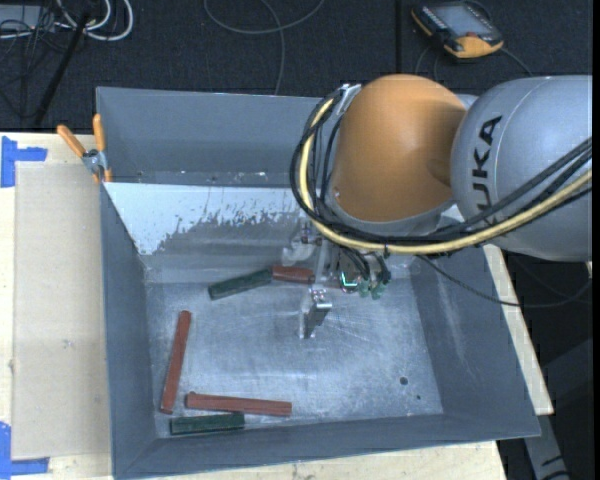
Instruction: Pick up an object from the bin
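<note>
My gripper (313, 316) hangs under the arm's orange cover, just above the bin floor near the middle. Just up and left of it a short red-brown stick (290, 275) lies flat, its right end hidden behind the gripper's body. A dark green stick (240, 285) lies end to end with it, slanting down to the left. Nothing shows in the gripper.
At the bin's lower left lie a red-brown stick (176, 361) running almost upright, another red-brown stick (238, 404) lying flat, and a dark green stick (208, 424) against the front wall. The arm and its cables cover the bin's upper right.
</note>
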{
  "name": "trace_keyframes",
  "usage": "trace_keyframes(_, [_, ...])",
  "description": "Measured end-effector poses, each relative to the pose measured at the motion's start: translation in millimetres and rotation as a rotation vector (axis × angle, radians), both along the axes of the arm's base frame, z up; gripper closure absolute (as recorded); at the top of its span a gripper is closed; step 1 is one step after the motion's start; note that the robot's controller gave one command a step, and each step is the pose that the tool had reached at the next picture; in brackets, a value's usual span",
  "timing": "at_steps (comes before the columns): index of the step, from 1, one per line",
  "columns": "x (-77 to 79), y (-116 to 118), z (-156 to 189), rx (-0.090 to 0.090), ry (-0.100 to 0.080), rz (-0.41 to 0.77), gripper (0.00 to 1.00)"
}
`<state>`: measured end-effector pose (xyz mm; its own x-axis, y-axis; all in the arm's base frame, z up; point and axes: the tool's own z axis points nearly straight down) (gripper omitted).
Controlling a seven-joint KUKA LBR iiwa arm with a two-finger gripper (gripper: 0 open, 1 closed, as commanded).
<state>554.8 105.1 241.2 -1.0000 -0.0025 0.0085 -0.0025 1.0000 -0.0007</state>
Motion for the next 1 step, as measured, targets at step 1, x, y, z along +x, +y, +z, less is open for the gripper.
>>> trace_keyframes(1, [1.5, -0.6, 3.9, 0.001, -0.007, -0.003, 0.0])
